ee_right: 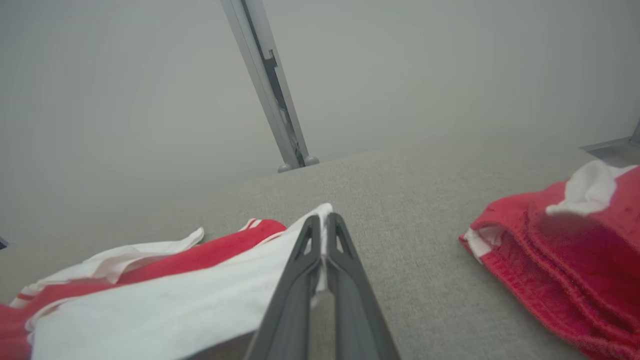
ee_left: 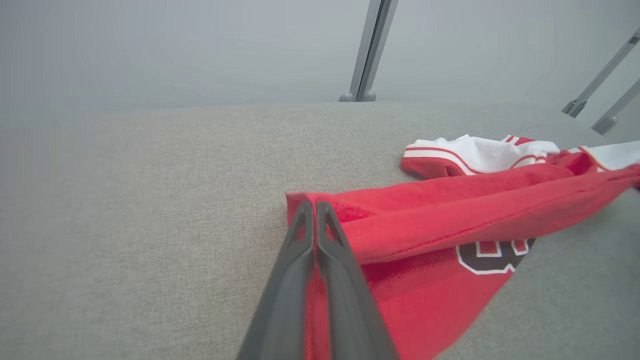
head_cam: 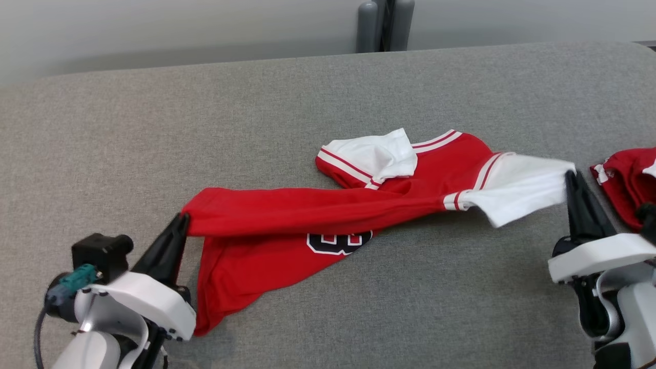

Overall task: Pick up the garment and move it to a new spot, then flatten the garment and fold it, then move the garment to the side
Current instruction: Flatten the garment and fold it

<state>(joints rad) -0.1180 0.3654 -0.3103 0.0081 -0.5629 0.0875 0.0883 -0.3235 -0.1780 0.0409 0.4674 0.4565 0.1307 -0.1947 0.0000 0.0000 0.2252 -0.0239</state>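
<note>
The garment (head_cam: 287, 225) is a red jersey with white sleeves, striped trim and a dark number patch, lying crumpled across the grey surface. My left gripper (head_cam: 180, 221) is shut on the jersey's red hem corner at the lower left; in the left wrist view that gripper (ee_left: 315, 206) pinches the red cloth (ee_left: 450, 220). My right gripper (head_cam: 573, 177) is shut on the edge of the white sleeve (head_cam: 517, 192) at the right. The right wrist view shows its fingertips (ee_right: 324, 220) closed on white fabric (ee_right: 150, 310). The cloth between the two grippers is raised in a ridge.
A second red and white garment (head_cam: 628, 179) lies bunched at the right edge, close beside my right gripper, and appears as a red heap (ee_right: 560, 255) in the right wrist view. Grey posts (head_cam: 382, 25) stand behind the padded grey surface (head_cam: 205, 128), which is bare on the left and far side.
</note>
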